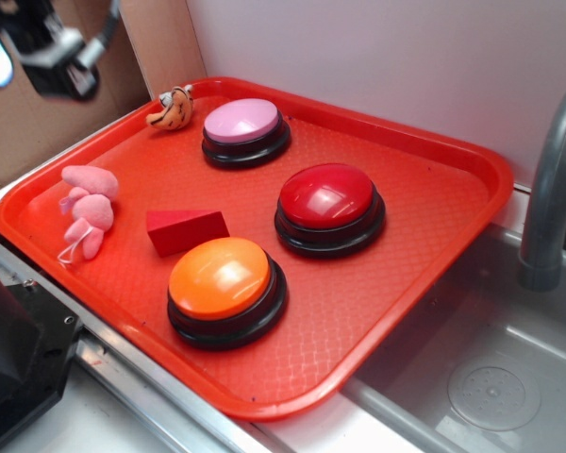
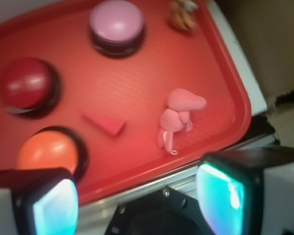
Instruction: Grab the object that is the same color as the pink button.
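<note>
The small pink plush toy [image 1: 86, 211] lies near the left edge of the red tray [image 1: 434, 236], with a thin string loop at its lower end. It also shows in the wrist view [image 2: 179, 115]. The pink button [image 1: 244, 129] with a lilac dome on a black base stands at the tray's back; it also shows in the wrist view [image 2: 116, 23]. My gripper [image 2: 137, 198] is open and empty, high above the tray's left rim, well apart from the plush. In the exterior view only part of it [image 1: 47, 47] shows at the top left.
A red button [image 1: 328, 208], an orange button [image 1: 224, 289], a red wedge block [image 1: 186, 229] and an orange striped tiger plush [image 1: 173, 107] share the tray. A grey faucet [image 1: 553, 189] and sink [image 1: 491, 377] lie to the right. A black base [image 1: 9, 359] sits at the lower left.
</note>
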Available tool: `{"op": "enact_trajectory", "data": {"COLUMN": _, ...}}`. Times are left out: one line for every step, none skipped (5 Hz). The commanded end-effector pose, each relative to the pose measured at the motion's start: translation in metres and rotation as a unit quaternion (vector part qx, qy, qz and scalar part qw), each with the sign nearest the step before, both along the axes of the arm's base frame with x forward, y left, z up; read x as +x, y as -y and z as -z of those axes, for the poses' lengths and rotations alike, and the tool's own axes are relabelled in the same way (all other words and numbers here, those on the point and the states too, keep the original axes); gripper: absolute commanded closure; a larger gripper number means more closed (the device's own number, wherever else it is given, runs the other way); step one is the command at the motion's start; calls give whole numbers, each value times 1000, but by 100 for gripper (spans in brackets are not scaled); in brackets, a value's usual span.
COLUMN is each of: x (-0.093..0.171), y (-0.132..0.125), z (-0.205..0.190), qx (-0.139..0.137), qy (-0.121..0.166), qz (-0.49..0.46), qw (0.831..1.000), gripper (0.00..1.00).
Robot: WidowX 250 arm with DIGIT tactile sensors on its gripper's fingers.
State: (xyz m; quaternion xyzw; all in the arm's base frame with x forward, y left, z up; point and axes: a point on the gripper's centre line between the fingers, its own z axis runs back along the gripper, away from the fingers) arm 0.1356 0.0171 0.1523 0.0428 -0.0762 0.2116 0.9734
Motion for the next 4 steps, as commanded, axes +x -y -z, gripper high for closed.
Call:
{"op": "enact_trajectory", "data": {"x": 8, "y": -44, "z": 63, "qx": 53, "qy": 14, "qz": -173, "qw": 983, "gripper": 0}}
{"op": "enact_trajectory", "data": {"x": 11, "y": -66, "z": 88, "qx": 78, "qy": 22, "qz": -212, "qw": 974, "gripper": 0}}
{"op": "enact_trajectory", "data": {"x": 18, "y": -76, "z": 109, "qx": 89, "qy": 25, "qz": -221, "qw": 971, "gripper": 0}}
{"op": "enact_trajectory", "data": {"x": 21, "y": -85, "z": 125, "qx": 92, "qy": 59, "qz": -208, "qw": 972, "gripper": 0}}
